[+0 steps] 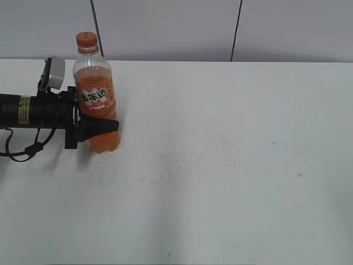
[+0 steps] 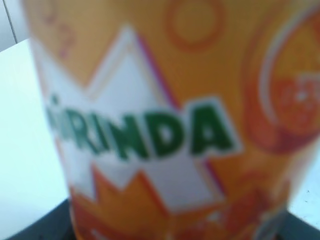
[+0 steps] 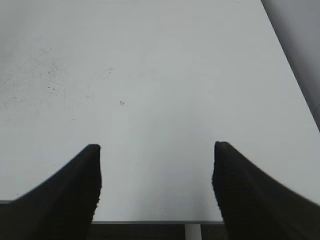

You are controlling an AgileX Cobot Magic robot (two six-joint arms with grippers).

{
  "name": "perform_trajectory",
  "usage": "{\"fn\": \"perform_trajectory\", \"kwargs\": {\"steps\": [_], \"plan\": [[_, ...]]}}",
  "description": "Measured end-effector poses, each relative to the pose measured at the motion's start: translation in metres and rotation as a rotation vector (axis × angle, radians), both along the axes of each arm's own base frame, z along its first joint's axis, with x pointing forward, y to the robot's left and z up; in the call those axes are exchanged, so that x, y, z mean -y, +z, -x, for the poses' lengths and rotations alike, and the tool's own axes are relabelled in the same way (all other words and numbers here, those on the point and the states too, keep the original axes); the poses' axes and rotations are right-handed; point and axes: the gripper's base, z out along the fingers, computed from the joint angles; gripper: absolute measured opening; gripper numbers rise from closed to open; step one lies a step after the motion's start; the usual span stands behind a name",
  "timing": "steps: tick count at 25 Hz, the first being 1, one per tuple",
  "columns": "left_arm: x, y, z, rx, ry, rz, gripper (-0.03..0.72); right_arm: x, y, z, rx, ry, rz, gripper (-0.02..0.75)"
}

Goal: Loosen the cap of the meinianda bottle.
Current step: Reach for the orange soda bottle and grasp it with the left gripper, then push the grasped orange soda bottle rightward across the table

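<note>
Left pincer (image 1: 105, 128) clamped the upright meinianda bottle (image 1: 97, 105) — cap (image 1: 86, 39) on.
Right pincer (image 3: 156, 170) gaped wide above the table (image 3: 150, 65) — holding nothing.

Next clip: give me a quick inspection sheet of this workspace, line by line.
Surface: white table, faint specks and scuffs.
Job's things: meinianda bottle upright at the left; cap on.
Clutter: nothing seen.
Grippers: left pincer around the bottle's lower body, apparently gripping; right pincer open over bare table, absent from the exterior view.
Cables: black cable looping under the left arm.
Surroundings: grey panelled wall behind.
</note>
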Motion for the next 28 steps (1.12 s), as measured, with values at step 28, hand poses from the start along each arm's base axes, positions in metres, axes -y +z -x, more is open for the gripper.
{"fn": "perform_trajectory", "kwargs": {"steps": [28], "plan": [[0.031,0.011,0.01,-0.001,-0.016,-0.006,0.403,0.0,0.0,0.0,0.0,0.0,0.0,0.524]]}}
